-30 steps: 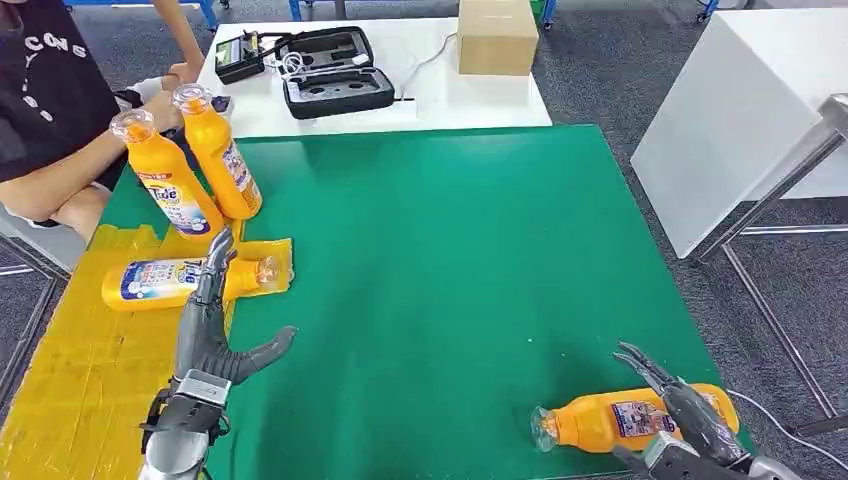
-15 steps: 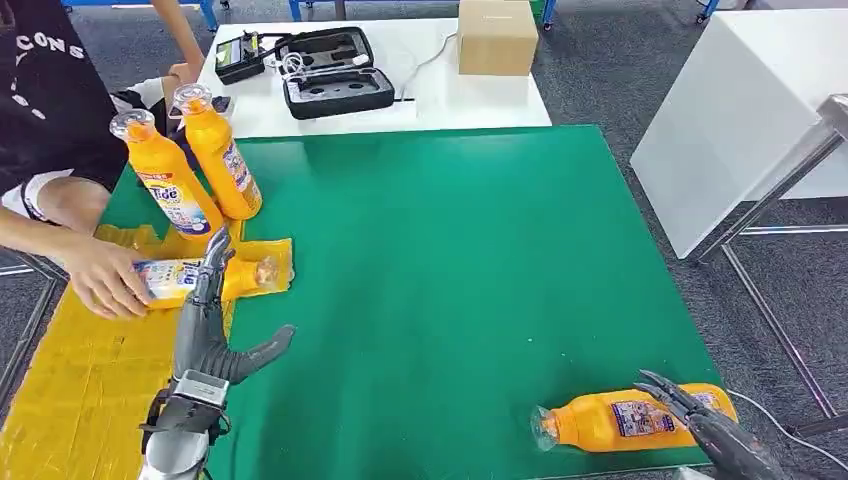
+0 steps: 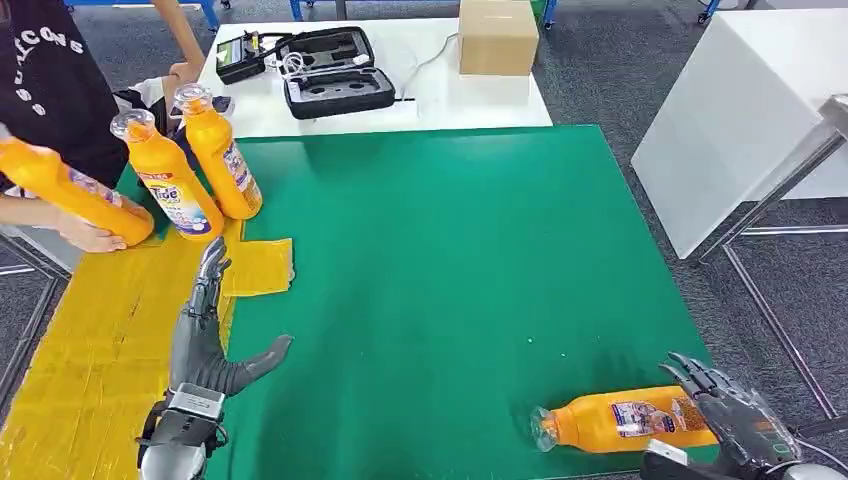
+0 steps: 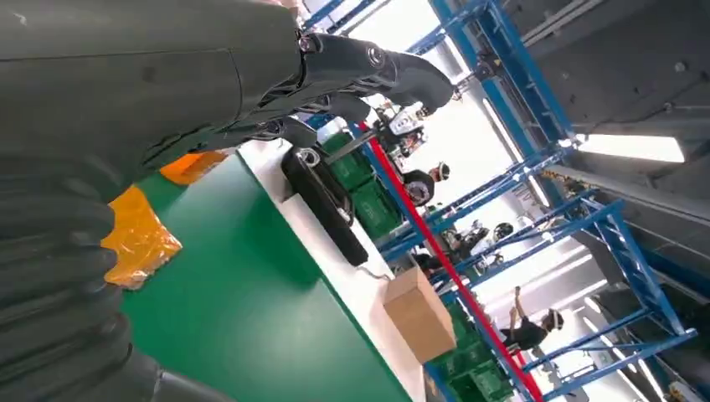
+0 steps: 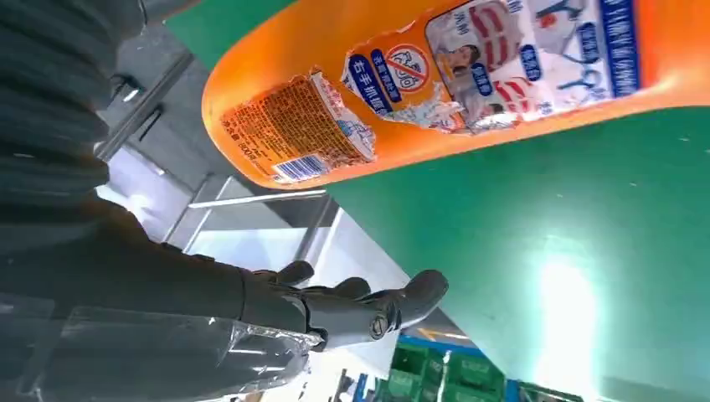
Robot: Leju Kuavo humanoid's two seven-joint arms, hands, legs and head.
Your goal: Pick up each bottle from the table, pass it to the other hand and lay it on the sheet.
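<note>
An orange bottle [image 3: 625, 419] lies on its side at the near right edge of the green table [image 3: 450, 250]; the right wrist view shows its label [image 5: 469, 75] close up. My right hand [image 3: 735, 420] hovers open at the bottle's base end, fingers spread, not gripping it. My left hand [image 3: 205, 330] is open with straight fingers, held at the border of the yellow sheet [image 3: 90, 340]. Two orange bottles [image 3: 170, 185] [image 3: 220, 150] stand at the sheet's far end. A person's hand holds a third bottle [image 3: 70, 195] above the sheet at the far left.
A white table [image 3: 390, 115] behind holds an open black case [image 3: 335, 70], a small device [image 3: 240, 55] and a cardboard box [image 3: 497, 35]. Another white table [image 3: 740, 110] stands to the right. The person [image 3: 50, 100] sits at the far left.
The person reached in, took the bottle lying on the sheet and lifted it away to the far left. My right hand drew back toward the bottle's base end. My left hand stayed put.
</note>
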